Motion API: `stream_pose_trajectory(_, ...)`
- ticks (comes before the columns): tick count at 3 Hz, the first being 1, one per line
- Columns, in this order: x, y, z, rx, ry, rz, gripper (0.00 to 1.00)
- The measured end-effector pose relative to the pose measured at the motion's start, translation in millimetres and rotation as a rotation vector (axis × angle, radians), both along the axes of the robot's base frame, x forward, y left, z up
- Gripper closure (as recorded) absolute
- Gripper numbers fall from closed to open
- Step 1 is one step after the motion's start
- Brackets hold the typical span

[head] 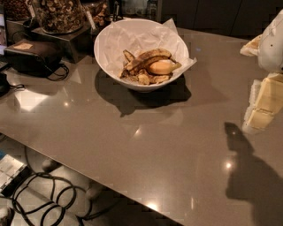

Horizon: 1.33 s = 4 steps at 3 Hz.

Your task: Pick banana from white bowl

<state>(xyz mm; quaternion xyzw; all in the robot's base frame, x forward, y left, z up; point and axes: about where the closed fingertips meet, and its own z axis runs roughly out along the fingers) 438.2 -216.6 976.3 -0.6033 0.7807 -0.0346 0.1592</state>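
Nuts in a glass jar [57, 13] stand to the left of the white bowl [110, 62] and behind it. Inside the bowl, on its crinkled paper, the banana [148, 56] lies curved across the middle, beside a plump yellow piece [161, 67] nearer the bowl's front. The banana looks overripe, so it is probably light, soft and easily split. A gentle hold across its mid-length, clear of the plump piece, seems best. Well to the right of the bowl hangs the gripper [261, 106]; it is fully open and holds nothing.
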Motion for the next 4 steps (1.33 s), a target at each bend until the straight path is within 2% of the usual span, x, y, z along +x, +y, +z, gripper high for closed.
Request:
stream_pose_trajectory(2, 4.6, 3.5, 1.7, -0.023, -0.008, -0.013, 0.00)
stream_pose_trajectory(3, 30.9, 22.8, -3.7, -0.030, 0.054, -0.008, 0.00)
stream_pose_trajectory(4, 67.3, 50.7, -10.3, -0.052, 0.107, 0.065, 0.00)
